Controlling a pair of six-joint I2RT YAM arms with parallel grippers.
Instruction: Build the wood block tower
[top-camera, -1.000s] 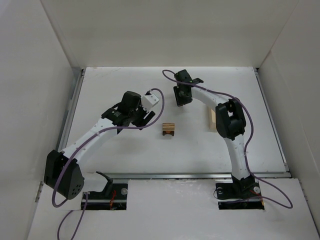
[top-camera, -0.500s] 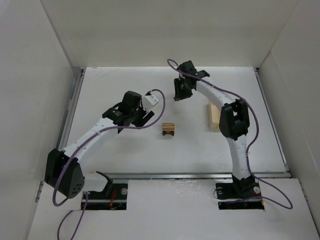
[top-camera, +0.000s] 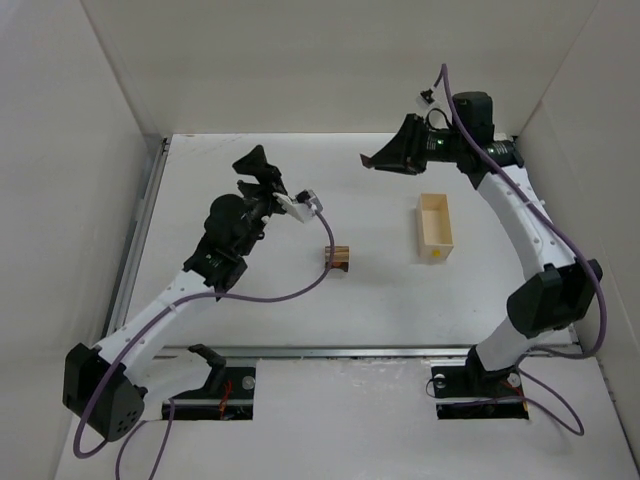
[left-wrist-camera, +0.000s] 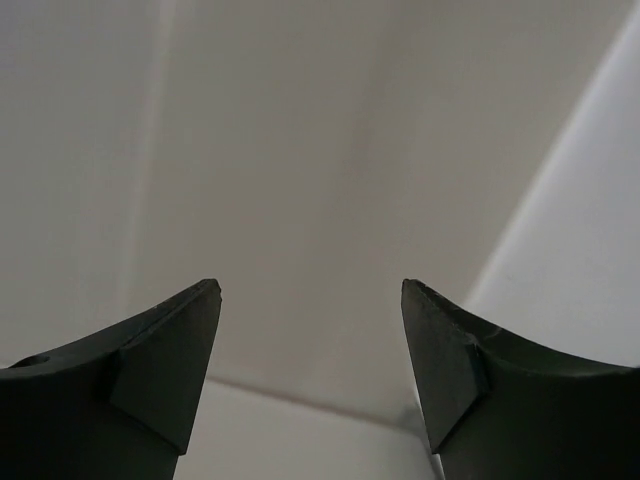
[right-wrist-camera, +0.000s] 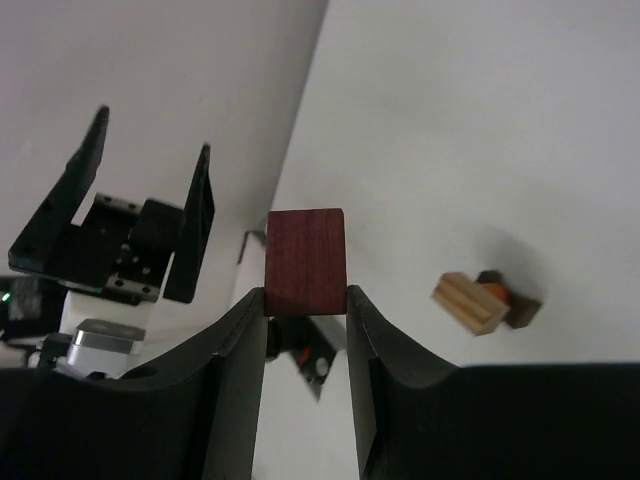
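Both arms have swung up and away from the middle of the table (top-camera: 400, 310) in the last second. The right gripper (top-camera: 375, 159), which hung lower and nearer the stack, now sits high toward the far edge, and the pale box (top-camera: 435, 227) its arm partly hid lies in full view toward the right edge. This gripper pinches a reddish-brown block (right-wrist-camera: 305, 262). The left gripper (left-wrist-camera: 310, 290) has tipped upward, jaws spread on nothing. The wood block tower (top-camera: 338, 258) has not shifted and stands at the table's middle, a low stack of tan, orange and dark pieces (the exact layering is too small to tell). I judge the build partly done: the held block is not yet placed on top, and I cannot tell whether more blocks wait.
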